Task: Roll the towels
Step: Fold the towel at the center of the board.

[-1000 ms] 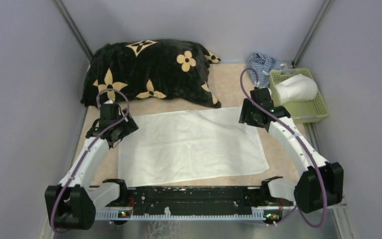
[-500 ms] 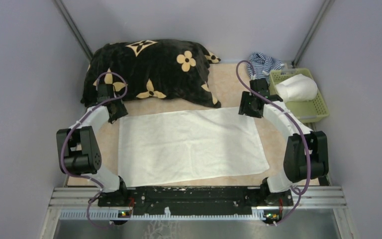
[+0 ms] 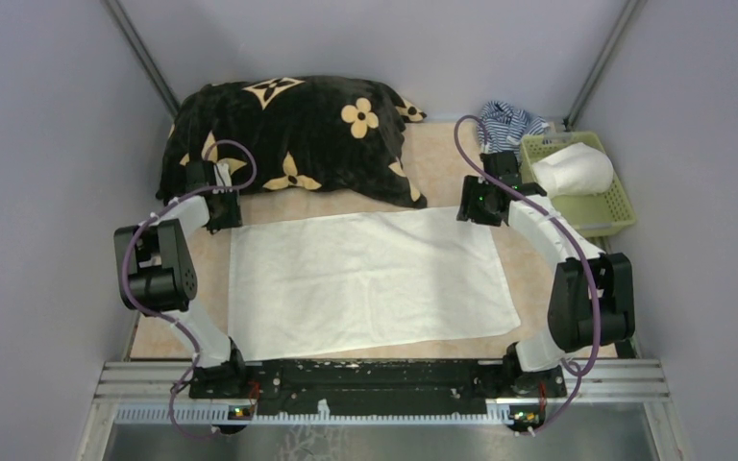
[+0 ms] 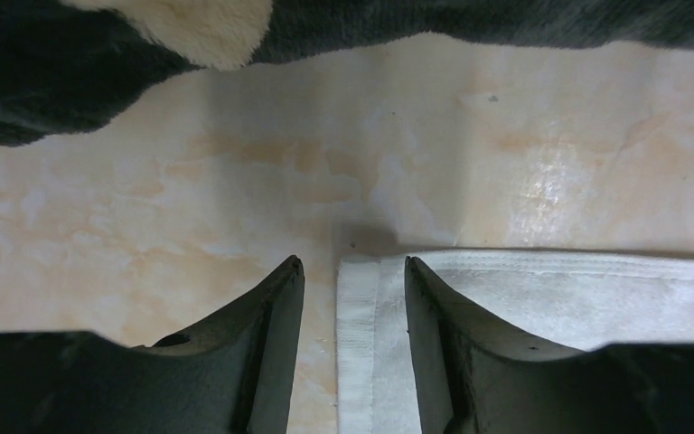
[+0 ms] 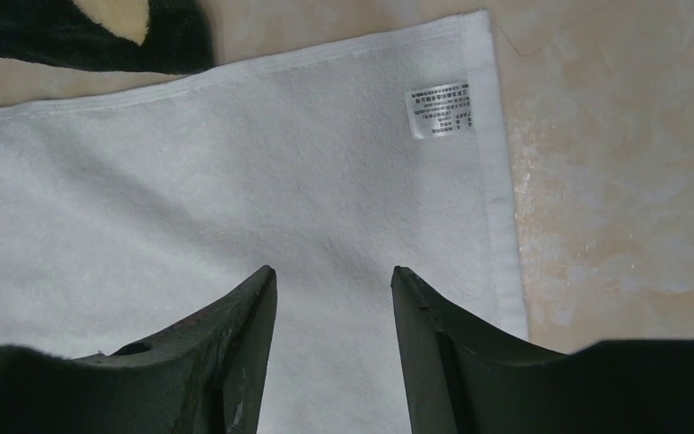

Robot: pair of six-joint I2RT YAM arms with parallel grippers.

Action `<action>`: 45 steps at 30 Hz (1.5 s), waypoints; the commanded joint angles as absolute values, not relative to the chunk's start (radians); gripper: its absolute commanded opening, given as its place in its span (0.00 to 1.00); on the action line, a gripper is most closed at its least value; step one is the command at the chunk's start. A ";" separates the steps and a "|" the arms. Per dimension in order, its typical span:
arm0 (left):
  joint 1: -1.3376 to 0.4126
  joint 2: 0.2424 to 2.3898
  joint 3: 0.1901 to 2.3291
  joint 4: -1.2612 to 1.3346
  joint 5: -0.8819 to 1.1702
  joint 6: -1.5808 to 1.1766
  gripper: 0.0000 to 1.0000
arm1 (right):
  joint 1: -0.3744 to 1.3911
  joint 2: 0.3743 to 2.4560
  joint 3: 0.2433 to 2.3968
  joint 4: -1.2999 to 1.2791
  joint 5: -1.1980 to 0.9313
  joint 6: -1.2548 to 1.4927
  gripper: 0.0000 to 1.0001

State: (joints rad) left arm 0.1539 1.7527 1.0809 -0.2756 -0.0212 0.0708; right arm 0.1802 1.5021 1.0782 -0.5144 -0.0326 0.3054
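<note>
Flat white terry towel [image 3: 370,283] below black flowered pillow [image 3: 288,134]; left claw [image 4: 351,271] parted astride its corner, right claw [image 5: 332,280] parted over it, neither gripping.

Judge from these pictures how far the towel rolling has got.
Done: one rolled towel lies in the green basket. In hand: the flat towel lies spread out, with the left tool straddling its far left corner and the right tool open above its far right corner. Left: gripping and rolling it.

Both black two-finger grippers reach fwd, elbows bent out. Left gripper [image 4: 351,271] low, jaws apart, nothing between the pads. Right gripper [image 5: 332,280] also parted, nothing gripped, fingers pointing down.
</note>
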 commanded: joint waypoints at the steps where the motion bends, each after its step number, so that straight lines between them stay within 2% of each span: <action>1: 0.170 1.789 1.102 -0.299 0.050 0.134 0.51 | 0.183 1.492 1.082 -0.471 -0.053 0.290 0.50; 13: 0.170 1.922 1.161 -0.395 0.105 0.128 0.40 | 0.183 1.535 1.116 -0.478 -0.039 0.287 0.49; 19: 0.171 1.945 1.154 -0.408 0.133 0.111 0.18 | 0.182 1.578 1.194 -0.489 0.015 0.291 0.49; 23: 0.170 1.938 1.152 -0.403 0.130 0.111 0.08 | 0.161 1.641 1.277 -0.483 0.007 0.213 0.49; 26: 0.170 1.942 1.146 -0.398 0.131 0.107 0.02 | 0.138 1.745 1.386 -0.569 -0.007 0.116 0.52; 32: 0.169 1.949 1.151 -0.395 0.135 0.096 0.00 | 0.092 1.857 1.464 -0.597 0.000 -0.029 0.52; 45: 0.169 1.931 1.163 -0.391 0.136 0.084 0.00 | 0.026 2.034 1.569 -0.596 -0.122 -0.173 0.37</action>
State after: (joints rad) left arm 0.1730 1.8740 1.1854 -0.3134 0.0982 0.1020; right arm 0.0372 2.0052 1.4952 -0.5999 -0.0742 -0.1108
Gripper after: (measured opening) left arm 0.039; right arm 0.389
